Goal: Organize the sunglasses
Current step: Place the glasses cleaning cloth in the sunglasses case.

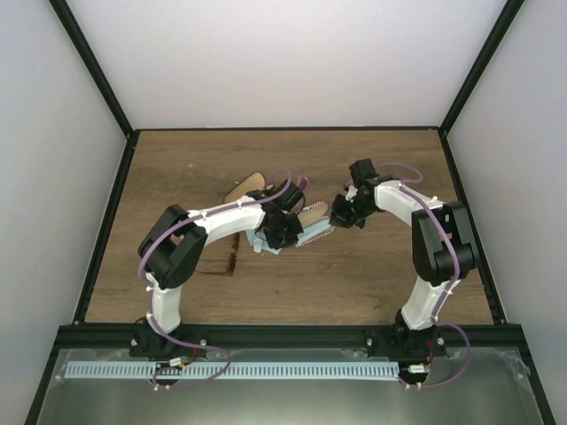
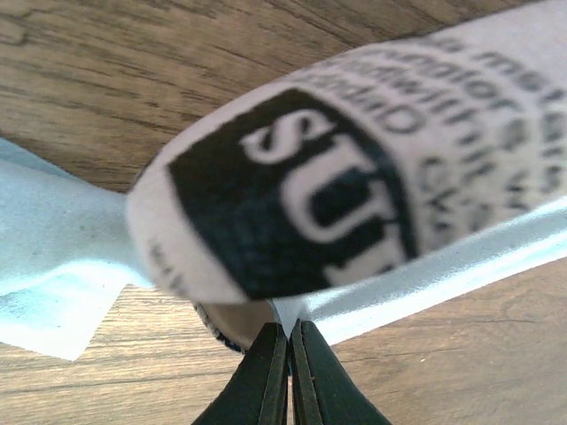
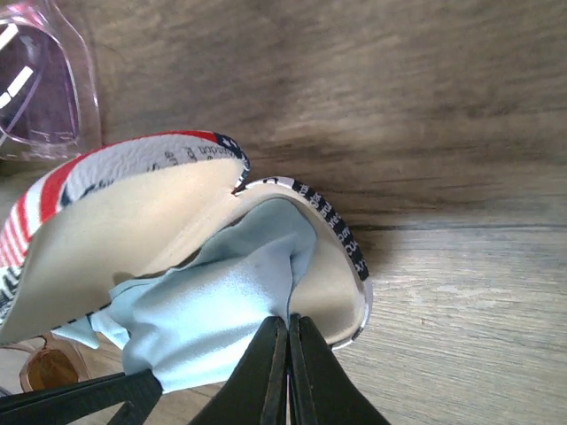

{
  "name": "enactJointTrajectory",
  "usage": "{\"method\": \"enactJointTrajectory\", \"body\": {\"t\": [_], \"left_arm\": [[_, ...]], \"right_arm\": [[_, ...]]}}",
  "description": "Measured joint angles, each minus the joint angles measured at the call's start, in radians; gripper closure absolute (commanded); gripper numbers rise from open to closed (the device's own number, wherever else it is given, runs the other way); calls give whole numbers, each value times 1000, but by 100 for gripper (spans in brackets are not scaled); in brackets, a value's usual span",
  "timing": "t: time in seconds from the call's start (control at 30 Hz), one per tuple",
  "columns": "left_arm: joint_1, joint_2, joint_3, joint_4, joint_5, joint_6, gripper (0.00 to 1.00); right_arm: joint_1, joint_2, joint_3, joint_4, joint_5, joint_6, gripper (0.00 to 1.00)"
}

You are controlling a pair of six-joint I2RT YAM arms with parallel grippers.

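The open red-and-white striped case (image 1: 316, 221) lies mid-table between both grippers. Its cream lining (image 3: 133, 221) holds a light blue cloth (image 3: 213, 310). My right gripper (image 3: 289, 323) is shut on that cloth's edge at the case's rim. My left gripper (image 2: 290, 332) is shut on a corner of light blue cloth (image 2: 425, 274) under the case's labelled underside (image 2: 292, 177). Dark, thin-framed sunglasses (image 1: 232, 261) lie on the wood left of my left gripper (image 1: 280, 230). An amber lens (image 3: 49, 367) peeks out beneath the case. My right gripper (image 1: 340, 214) sits at the case's right end.
A tan oval case (image 1: 246, 187) lies behind the left arm. Pink-lensed glasses (image 3: 35, 88) rest beyond the striped case. More light blue cloth (image 2: 53, 257) spreads on the wood at the left. Black frame rails border the wooden table (image 1: 381, 168).
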Motion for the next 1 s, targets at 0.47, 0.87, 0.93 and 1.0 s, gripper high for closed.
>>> {"method": "enactJointTrajectory", "body": {"t": [0.47,0.87,0.93,1.0], "left_arm": [[0,39,8,-3,10,9,96],[0,39,8,-16,10,10,96],[0,39,8,-16,10,10,96],[0,39,8,-16,9,10,93]], "right_arm": [[-1,44,22,21,61,-39,99],[0,55,35,43,44,-71,99],[0,55,35,43,31,-72,99],[0,56,35,42,22,-75,99]]}}
